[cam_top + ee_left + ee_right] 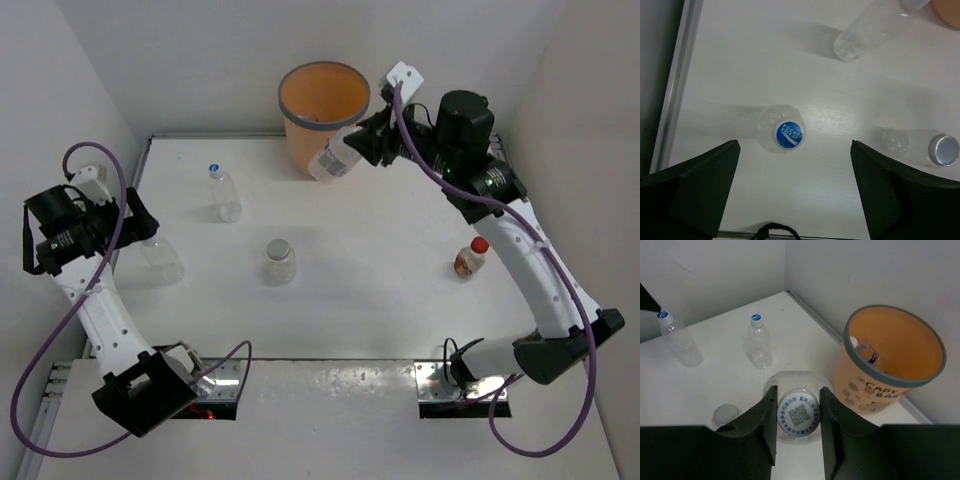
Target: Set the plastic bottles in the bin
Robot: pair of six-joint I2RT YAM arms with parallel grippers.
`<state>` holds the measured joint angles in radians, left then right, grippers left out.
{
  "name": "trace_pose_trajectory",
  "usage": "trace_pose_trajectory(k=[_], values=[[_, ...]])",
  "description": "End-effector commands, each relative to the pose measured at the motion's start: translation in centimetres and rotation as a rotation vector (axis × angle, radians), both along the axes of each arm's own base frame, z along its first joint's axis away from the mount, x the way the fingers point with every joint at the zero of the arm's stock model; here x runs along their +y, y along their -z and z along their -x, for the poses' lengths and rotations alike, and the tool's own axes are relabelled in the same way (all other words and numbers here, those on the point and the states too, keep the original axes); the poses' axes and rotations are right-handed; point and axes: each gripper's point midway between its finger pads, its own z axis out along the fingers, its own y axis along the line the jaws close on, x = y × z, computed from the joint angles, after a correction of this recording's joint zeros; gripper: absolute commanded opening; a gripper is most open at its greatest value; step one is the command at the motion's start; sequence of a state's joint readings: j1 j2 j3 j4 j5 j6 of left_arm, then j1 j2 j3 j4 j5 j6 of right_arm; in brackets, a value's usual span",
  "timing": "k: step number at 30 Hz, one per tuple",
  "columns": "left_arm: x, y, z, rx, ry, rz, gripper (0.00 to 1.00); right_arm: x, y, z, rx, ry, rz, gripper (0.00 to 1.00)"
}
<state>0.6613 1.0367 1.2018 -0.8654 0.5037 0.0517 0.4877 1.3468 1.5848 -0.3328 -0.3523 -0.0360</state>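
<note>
The orange bin (pixel 296 136) stands at the back of the table, and a clear bottle (pixel 866 353) lies inside the bin (pixel 875 390). My right gripper (pixel 798 412) is shut on the white cap of a clear bottle (pixel 799 416). It holds this bottle (pixel 330 161) just right of the bin's front, near the rim. My left gripper (pixel 794 145) hangs open over a standing blue-capped bottle (pixel 782 134) at the table's left. Also upright are another blue-capped bottle (pixel 222 193), a grey-capped bottle (pixel 280 260) and a brownish red-capped bottle (pixel 471 257).
White walls close in the table at the back and on both sides. A metal strip (pixel 677 85) runs along the table's left edge. Purple cables loop off both arms.
</note>
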Motion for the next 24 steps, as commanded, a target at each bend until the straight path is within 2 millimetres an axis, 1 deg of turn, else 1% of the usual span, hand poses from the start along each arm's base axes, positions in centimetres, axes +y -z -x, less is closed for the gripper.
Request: trace_pose_trajectory(k=[1, 2, 3, 4, 5, 6, 7, 8, 9, 10, 11, 12, 13, 14, 15, 16, 17, 18, 19, 20, 21, 22, 23, 24], values=[[1.6, 0.4, 0.8, 0.032, -0.109, -0.074, 1.00, 1.2, -3.1, -1.5, -0.050, -0.018, -0.047, 0.00], [1.5, 1.0, 0.9, 0.049, -0.118, -0.069, 1.00, 0.9, -4.5, -1.9, -0.082, -0.009, -0.061, 0.00], [1.3, 1.4, 0.9, 0.059, -0.120, -0.060, 1.00, 1.1, -4.8, -2.5, -0.086, -0.006, -0.066, 0.00], [1.6, 1.3, 0.8, 0.055, -0.135, -0.064, 1.00, 1.1, -6.5, -3.0, -0.116, -0.001, -0.086, 0.00], [1.5, 1.6, 0.9, 0.062, -0.135, -0.059, 1.00, 0.9, -7.0, -3.6, -0.122, 0.012, -0.091, 0.00], [1.2, 1.9, 0.6, 0.063, -0.128, -0.051, 1.00, 0.9, -6.7, -4.5, -0.115, 0.022, -0.090, 0.00], [1.2, 1.9, 0.6, 0.062, -0.134, -0.044, 1.00, 0.5, -7.5, -5.4, -0.131, 0.040, -0.096, 0.00], [0.9, 2.7, 0.5, 0.082, -0.122, -0.032, 1.00, 0.5, -8.0, -6.1, -0.120, 0.059, -0.122, 0.00], [0.8, 2.8, 0.4, 0.087, -0.126, -0.032, 1.00, 0.4, -8.5, -6.4, -0.113, 0.072, -0.146, 0.00], [0.8, 3.4, 0.6, 0.102, -0.134, -0.031, 1.00, 0.4, -8.6, -7.4, -0.128, 0.087, -0.139, 0.00], [0.6, 4.0, 0.5, 0.121, -0.125, -0.028, 1.00, -0.1, -9.2, -8.0, -0.141, 0.127, -0.148, 0.00], [0.4, 4.4, 0.5, 0.132, -0.126, -0.023, 1.00, -0.2, -10.3, -8.2, -0.183, 0.138, -0.164, 0.00], [0.4, 4.9, 0.8, 0.148, -0.134, -0.023, 0.99, -0.3, -10.0, -9.0, -0.187, 0.156, -0.162, 0.00], [0.1, 5.2, 0.5, 0.157, -0.118, -0.019, 0.99, -0.5, -9.4, -10.1, -0.182, 0.195, -0.160, 0.00], [-0.3, 5.6, 0.5, 0.167, -0.114, -0.013, 0.99, -0.8, -10.5, -10.1, -0.225, 0.208, -0.169, 0.00], [0.0, 5.5, 0.4, 0.163, -0.124, -0.024, 0.99, -0.9, -11.0, -10.6, -0.250, 0.223, -0.177, 0.00], [-0.3, 5.7, 0.2, 0.170, -0.116, -0.015, 0.99, -1.2, -11.0, -11.5, -0.263, 0.258, -0.187, 0.00], [-0.3, 6.0, 0.1, 0.172, -0.116, -0.014, 0.97, -1.4, -10.6, -12.4, -0.262, 0.281, -0.186, 0.00], [-0.4, 5.9, -0.1, 0.167, -0.111, -0.026, 0.97, -1.7, -11.0, -13.0, -0.308, 0.301, -0.166, 0.00], [-0.7, 5.9, -0.2, 0.166, -0.107, -0.020, 0.97, -2.2, -11.1, -13.9, -0.324, 0.324, -0.173, 0.00], [-0.9, 6.3, -0.1, 0.177, -0.101, -0.022, 0.97, -2.2, -10.6, -14.9, -0.328, 0.338, -0.176, 0.00], [-0.9, 6.3, -0.1, 0.177, -0.101, -0.022, 0.97, -2.2, -10.6, -15.2, -0.334, 0.340, -0.180, 0.00], [-1.1, 6.1, -0.4, 0.168, -0.099, -0.019, 0.97, -2.3, -9.7, -16.8, -0.334, 0.353, -0.178, 0.00], [-1.1, 6.1, -0.4, 0.168, -0.099, -0.019, 0.97, -2.6, -9.6, -17.4, -0.336, 0.361, -0.179, 0.00]])
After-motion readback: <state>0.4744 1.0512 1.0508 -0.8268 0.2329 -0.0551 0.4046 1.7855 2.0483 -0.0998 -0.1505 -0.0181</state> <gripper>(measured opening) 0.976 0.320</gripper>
